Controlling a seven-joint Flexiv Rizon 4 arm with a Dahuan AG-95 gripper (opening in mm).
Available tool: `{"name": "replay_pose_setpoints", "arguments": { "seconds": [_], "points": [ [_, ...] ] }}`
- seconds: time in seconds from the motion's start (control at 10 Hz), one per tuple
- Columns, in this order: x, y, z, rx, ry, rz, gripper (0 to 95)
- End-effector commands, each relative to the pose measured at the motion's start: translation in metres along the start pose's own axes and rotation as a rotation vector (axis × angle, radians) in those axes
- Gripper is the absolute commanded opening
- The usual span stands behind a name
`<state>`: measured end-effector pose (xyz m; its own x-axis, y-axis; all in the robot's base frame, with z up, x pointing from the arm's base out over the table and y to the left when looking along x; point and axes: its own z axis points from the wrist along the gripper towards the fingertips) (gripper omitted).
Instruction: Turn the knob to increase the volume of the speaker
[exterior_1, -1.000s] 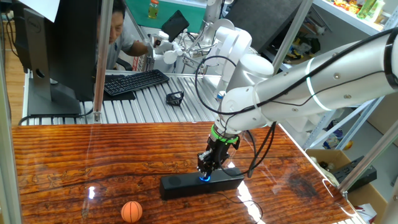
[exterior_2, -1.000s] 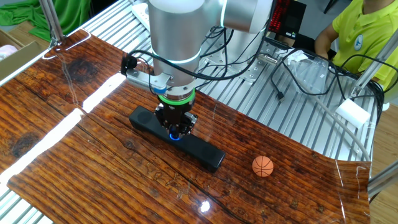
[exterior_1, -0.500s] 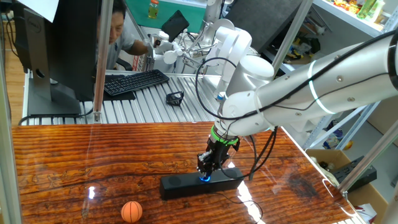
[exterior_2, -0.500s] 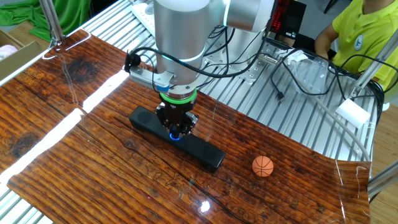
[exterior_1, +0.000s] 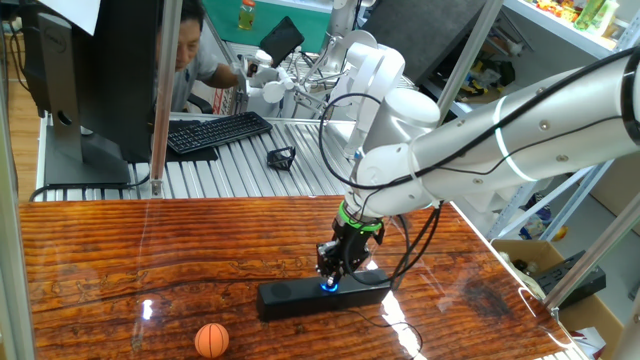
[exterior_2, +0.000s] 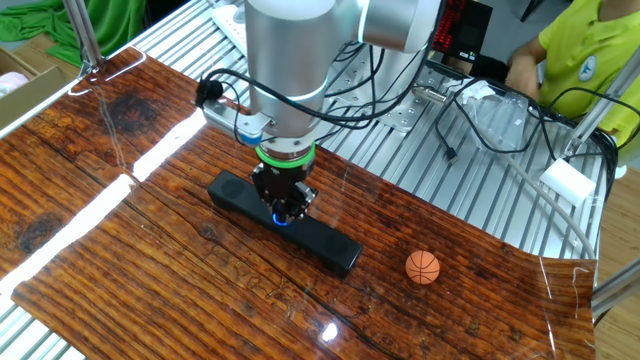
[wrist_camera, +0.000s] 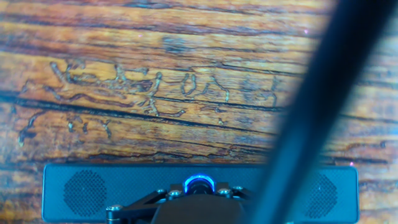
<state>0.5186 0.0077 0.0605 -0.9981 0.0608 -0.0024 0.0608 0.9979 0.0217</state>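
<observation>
The black speaker (exterior_1: 300, 296) lies on the wooden table, also seen in the other fixed view (exterior_2: 235, 190) and across the bottom of the hand view (wrist_camera: 87, 190). Its knob (exterior_1: 328, 286) glows blue at the middle of the bar (exterior_2: 282, 217) (wrist_camera: 199, 184). My gripper (exterior_1: 331, 272) stands straight down over the knob (exterior_2: 284, 208), fingers closed around it. In the hand view the gripper (wrist_camera: 198, 200) covers most of the knob; only the blue ring's far arc shows.
An orange ball (exterior_1: 211, 340) lies near the table's front edge (exterior_2: 423, 267). A black keyboard (exterior_1: 215, 131), a monitor and a person are behind the table. A dark blurred cable (wrist_camera: 311, 112) crosses the hand view diagonally.
The wrist has rotated on the knob: the cable and fitting beside the wrist swung round in the other fixed view. The speaker and ball have not moved.
</observation>
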Motion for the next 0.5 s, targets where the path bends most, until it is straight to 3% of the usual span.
{"name": "replay_pose_setpoints", "arguments": {
  "seconds": [0.1, 0.5],
  "points": [
    [-0.0001, 0.0003, 0.0006, -0.003, 0.001, 0.050, 0.0],
    [-0.0001, 0.0003, 0.0005, -0.012, 0.003, 0.151, 0.0]
  ]
}}
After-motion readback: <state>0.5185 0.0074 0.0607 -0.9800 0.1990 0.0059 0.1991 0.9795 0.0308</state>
